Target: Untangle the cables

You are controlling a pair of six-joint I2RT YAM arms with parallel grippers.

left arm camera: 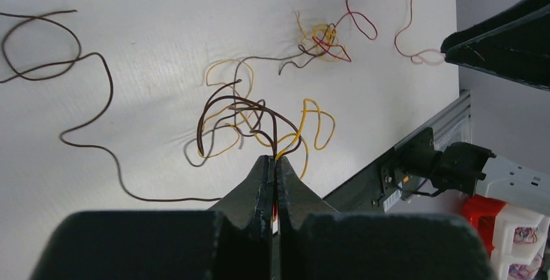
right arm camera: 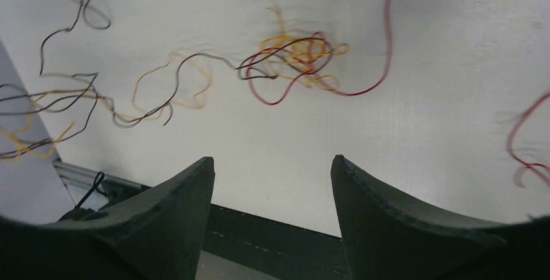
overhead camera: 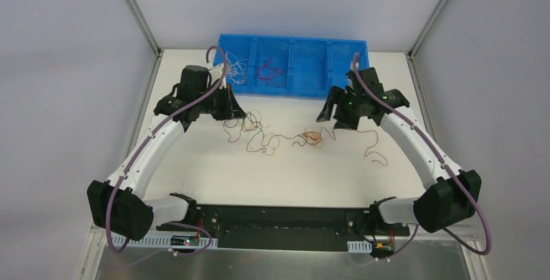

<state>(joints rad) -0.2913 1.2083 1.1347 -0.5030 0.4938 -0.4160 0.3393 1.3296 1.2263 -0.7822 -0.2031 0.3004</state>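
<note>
Two arms reach over your white table (overhead camera: 194, 176), and the cables (overhead camera: 272, 139) lie strung between them in a loose, squiggly line across its middle.

At left, your left gripper (overhead camera: 237, 115) has its fingers pressed together on one end of the cables. In the left wrist view the left gripper (left arm camera: 275, 163) pinches a dark brown strand and a yellow one. These rise from its tips into an open tangle of loops (left arm camera: 253, 121) in brown, grey and yellow. A long dark brown strand (left arm camera: 84, 98) wanders alone over the table at the left of that view.

Toward the centre, the hair-thin wires trail on to a small, tight knot (overhead camera: 312, 139) of orange, red and dark strands. It lies on the table between your two grippers, nearer the right one.

At right, your right gripper (overhead camera: 329, 121) hangs over the table near the knot. In the right wrist view the right gripper (right arm camera: 271, 183) has its fingers (right arm camera: 175, 215) spread wide apart with only bare table between them. The knot (right arm camera: 298, 56) sits ahead of them, well clear. A single red strand (overhead camera: 375, 147) curls away from the knot toward the table's right side.

Behind it all, a blue bin (overhead camera: 344, 66) stands at the far edge. It holds white strands (overhead camera: 237, 69) in its leftmost compartment and red strands (overhead camera: 271, 71) in the next.
</note>
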